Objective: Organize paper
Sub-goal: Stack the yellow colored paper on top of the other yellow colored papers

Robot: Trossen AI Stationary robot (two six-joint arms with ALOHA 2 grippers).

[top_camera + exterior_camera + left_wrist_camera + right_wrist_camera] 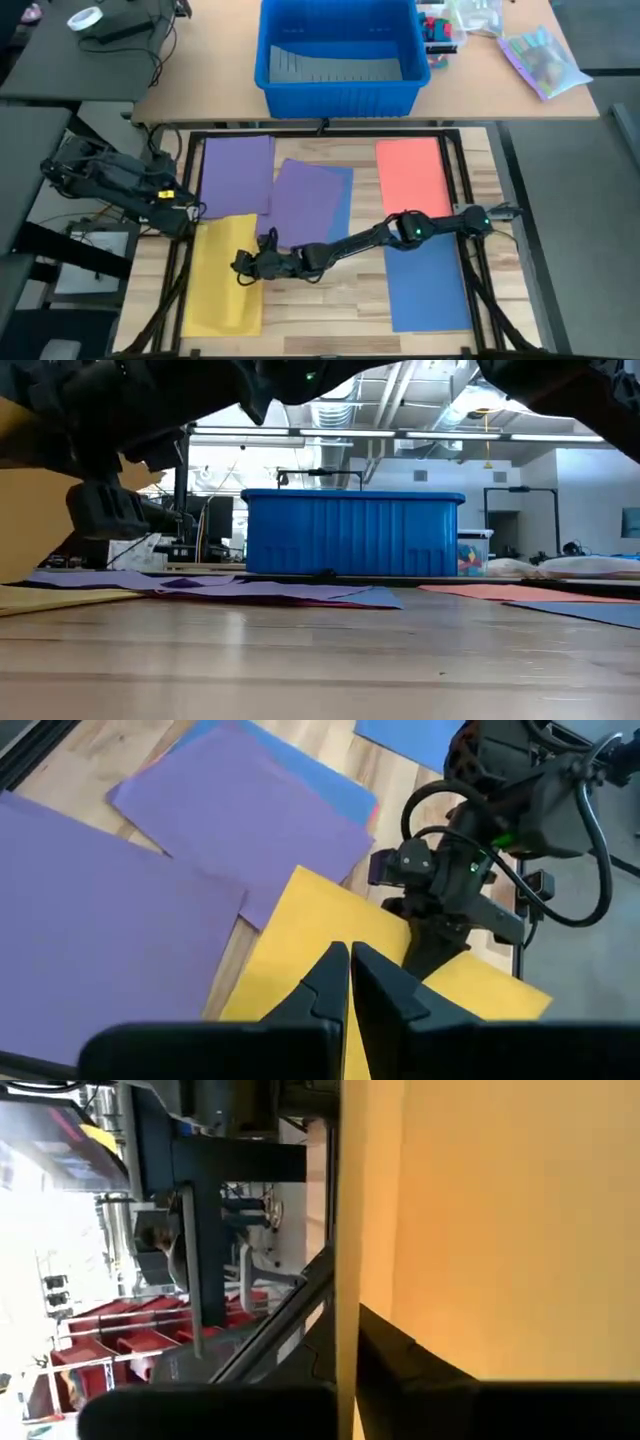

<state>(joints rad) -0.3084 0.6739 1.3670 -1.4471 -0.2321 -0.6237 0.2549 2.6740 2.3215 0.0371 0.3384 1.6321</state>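
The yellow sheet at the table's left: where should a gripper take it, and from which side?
Take the yellow sheet by its right long edge, coming from the table's middle. It is thin and flat, so only an edge gives purchase. The right gripper is at that edge, which looks lifted.

overhead cam, table-level cam, 2 wrist cams

A big blue plastic bin (340, 55) sits on the far bench (200, 80), grey ridged material inside; a clear bag (543, 58) of colourful contents lies well apart; tape roll (84, 18) far left.
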